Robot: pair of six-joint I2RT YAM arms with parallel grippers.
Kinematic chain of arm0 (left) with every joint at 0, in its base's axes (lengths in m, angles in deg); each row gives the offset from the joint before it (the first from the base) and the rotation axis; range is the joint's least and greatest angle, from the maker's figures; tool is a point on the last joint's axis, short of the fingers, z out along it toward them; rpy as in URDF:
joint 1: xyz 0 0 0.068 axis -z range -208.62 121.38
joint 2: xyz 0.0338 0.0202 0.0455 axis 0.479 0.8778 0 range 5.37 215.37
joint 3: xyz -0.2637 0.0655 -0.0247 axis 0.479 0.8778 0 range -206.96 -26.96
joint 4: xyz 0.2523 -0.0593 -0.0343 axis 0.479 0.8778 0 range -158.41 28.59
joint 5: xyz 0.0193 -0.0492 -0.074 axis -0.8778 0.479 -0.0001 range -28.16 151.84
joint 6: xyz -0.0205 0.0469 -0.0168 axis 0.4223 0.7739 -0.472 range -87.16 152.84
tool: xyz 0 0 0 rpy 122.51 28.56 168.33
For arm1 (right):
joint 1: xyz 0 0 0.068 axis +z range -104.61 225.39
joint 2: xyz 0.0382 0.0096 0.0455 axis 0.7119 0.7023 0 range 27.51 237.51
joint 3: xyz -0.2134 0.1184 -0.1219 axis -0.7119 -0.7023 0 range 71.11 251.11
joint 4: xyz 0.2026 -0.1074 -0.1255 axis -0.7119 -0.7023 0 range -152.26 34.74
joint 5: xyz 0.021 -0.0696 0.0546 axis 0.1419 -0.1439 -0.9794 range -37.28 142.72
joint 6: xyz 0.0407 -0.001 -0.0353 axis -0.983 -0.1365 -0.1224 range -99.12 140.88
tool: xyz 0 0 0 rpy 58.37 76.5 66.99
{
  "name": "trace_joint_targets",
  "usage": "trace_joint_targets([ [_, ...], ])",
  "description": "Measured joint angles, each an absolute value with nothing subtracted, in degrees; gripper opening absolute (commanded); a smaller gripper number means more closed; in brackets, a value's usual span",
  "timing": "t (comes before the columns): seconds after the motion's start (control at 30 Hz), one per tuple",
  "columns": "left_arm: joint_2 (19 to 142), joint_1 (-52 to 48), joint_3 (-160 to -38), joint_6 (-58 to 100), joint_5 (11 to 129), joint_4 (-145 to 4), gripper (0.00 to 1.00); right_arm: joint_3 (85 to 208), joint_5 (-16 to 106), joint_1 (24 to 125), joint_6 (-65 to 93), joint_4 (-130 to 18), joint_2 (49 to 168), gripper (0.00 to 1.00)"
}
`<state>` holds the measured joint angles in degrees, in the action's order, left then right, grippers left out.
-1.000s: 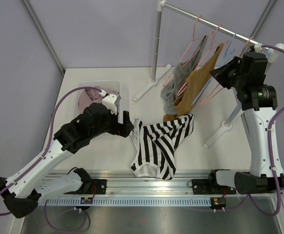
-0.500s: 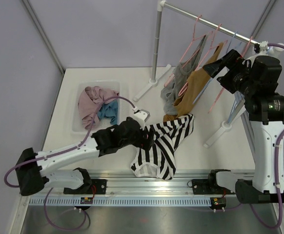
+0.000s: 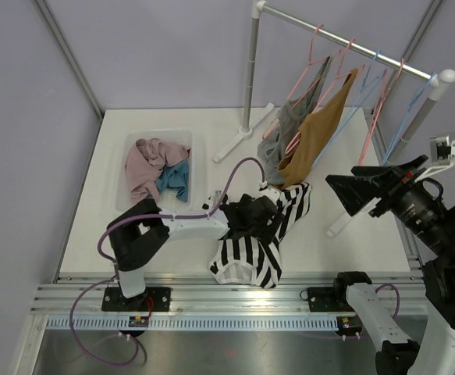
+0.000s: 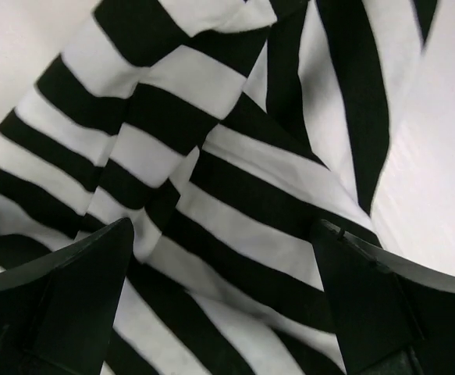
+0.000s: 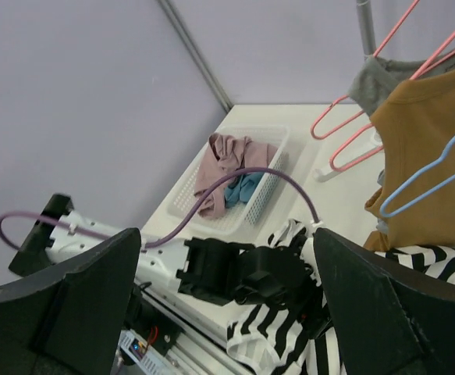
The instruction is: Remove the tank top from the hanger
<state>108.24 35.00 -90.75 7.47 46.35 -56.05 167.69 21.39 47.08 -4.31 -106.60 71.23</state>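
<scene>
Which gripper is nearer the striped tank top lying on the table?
Left. The left gripper is open directly over the striped tank top, close above its folds. The right gripper is open and raised off to the top's right, clear of it.

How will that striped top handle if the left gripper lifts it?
Probably floppy: the striped top lies crumpled in folds on the table, so it should drape. Likely light, being thin fabric. With layers overlapping, a pinch may catch only one.

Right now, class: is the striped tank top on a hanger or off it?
Off. The striped tank top lies crumpled on the table, with no hanger showing in it.
</scene>
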Motion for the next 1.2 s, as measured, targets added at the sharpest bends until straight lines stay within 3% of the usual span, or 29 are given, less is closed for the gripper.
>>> trace_joint_targets([
  [0.03, 110.01, 35.26, -91.76, 7.34, 45.48, -56.00, 0.99, 167.14, 20.39, 47.08, -3.64, -106.86, 70.10, 1.00],
  [0.1, 113.10, 35.94, -93.09, 6.86, 44.28, -55.74, 0.79, 166.33, 18.79, 47.08, -2.04, -107.82, 68.35, 0.99],
  [0.13, 114.41, 36.31, -93.57, 6.40, 43.95, -55.90, 0.62, 166.05, 18.33, 47.08, -1.36, -108.26, 67.85, 0.99],
  [0.17, 114.93, 36.64, -94.36, 5.90, 43.66, -56.25, 0.30, 165.70, 17.98, 47.08, -0.86, -108.52, 67.54, 1.00],
  [0.3, 116.33, 37.75, -95.47, 4.83, 42.40, -57.60, 0.00, 165.13, 17.24, 47.08, 0.60, -109.68, 66.99, 0.99],
  [0.53, 108.33, 38.56, -88.17, 2.69, 38.13, -55.26, 0.00, 165.15, 17.15, 47.08, 1.72, -110.79, 65.92, 0.99],
  [0.8, 82.25, 38.58, -85.07, 2.71, 28.89, -47.28, 0.00, 165.13, 17.24, 47.08, 1.61, -110.44, 65.11, 0.99],
  [1.0, 73.58, 36.99, -93.42, 3.02, 19.97, -36.20, 0.00, 165.13, 17.26, 47.08, 1.26, -110.01, 65.11, 0.99],
  [1.2, 72.99, 26.41, -106.01, 6.53, 18.22, -25.84, 0.00, 165.04, 17.24, 47.08, 0.95, -109.04, 65.11, 1.00],
])
